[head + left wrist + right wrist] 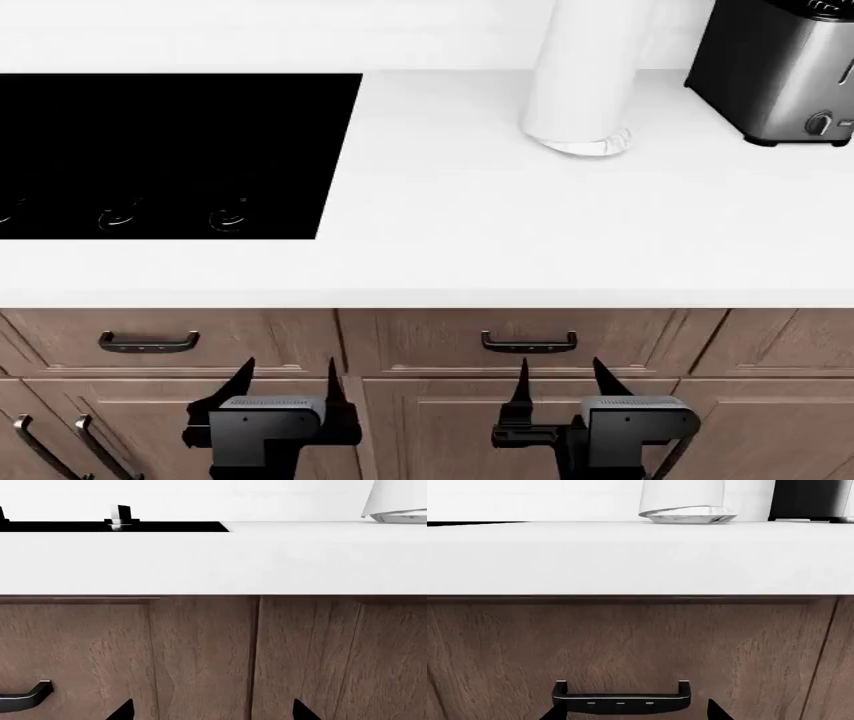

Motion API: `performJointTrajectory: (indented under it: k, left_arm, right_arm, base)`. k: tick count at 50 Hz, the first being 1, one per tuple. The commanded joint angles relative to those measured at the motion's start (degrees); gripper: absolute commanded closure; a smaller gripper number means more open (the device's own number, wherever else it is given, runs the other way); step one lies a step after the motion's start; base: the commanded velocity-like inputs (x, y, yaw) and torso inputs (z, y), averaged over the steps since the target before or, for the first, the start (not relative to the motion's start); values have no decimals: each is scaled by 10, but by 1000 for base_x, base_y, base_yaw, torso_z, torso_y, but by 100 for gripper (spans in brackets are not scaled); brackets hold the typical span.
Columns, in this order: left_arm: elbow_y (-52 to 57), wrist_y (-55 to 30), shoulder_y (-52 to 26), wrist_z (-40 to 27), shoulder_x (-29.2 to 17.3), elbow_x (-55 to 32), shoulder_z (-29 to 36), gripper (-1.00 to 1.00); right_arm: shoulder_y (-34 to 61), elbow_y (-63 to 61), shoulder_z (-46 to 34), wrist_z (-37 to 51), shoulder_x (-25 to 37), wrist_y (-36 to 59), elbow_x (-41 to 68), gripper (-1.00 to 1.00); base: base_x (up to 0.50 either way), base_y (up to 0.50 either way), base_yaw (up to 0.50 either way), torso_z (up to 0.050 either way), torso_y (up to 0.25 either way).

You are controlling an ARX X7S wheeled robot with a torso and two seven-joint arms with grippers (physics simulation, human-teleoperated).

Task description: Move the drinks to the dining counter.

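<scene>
Both arms hung low before the brown drawers [400, 345]. The left gripper [283, 385] and right gripper [561, 385] stood spread and empty. On the white counter [454, 230] sat a cooktop [160, 150], a white cylinder [581, 80] and a toaster [781, 70]. No drinks were seen in any view.

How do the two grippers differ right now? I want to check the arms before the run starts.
In the head view, the left gripper hangs below the cooktop's right end; the right gripper hangs below the drawer handle. The left gripper's fingers look spread slightly wider than the right gripper's. Both are black, open, empty and pointing up at the wood drawers.
</scene>
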Motion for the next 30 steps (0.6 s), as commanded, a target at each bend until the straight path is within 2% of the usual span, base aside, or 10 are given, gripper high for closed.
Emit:
performJointTrajectory:
  k: [1,10,23,29,30]
  left_arm:
    - [-7,-1,-6,-14,-8,-5,12,-100]
    - [-13,-9,-12,-41,-23,-22,27,-100]
    - [-15,-6,-13,-59,-38,-22,48,-100]
    - [6,10,-3,-63,-43,-39,42,-100]
    - [28,0,3,-78,-48,-17,45,-100]
  right_arm:
    - [4,4,-8,13,9,-1,12,-100]
    - [9,7,-30,32,27,2,19,-100]
    - [11,7,-42,45,37,0,36,-100]
    - [-4,-24,-33,47,37,-34,67,-100]
    - [-9,-45,-36,45,43,-24,67,-100]
  base:
    - [0,0,0,0,0]
    - [-16,0,0,0,0]
    - [-500,222,0,0,0]
    - [-468,-329,0,0,0]
    - [-430,-453,0,0,0]
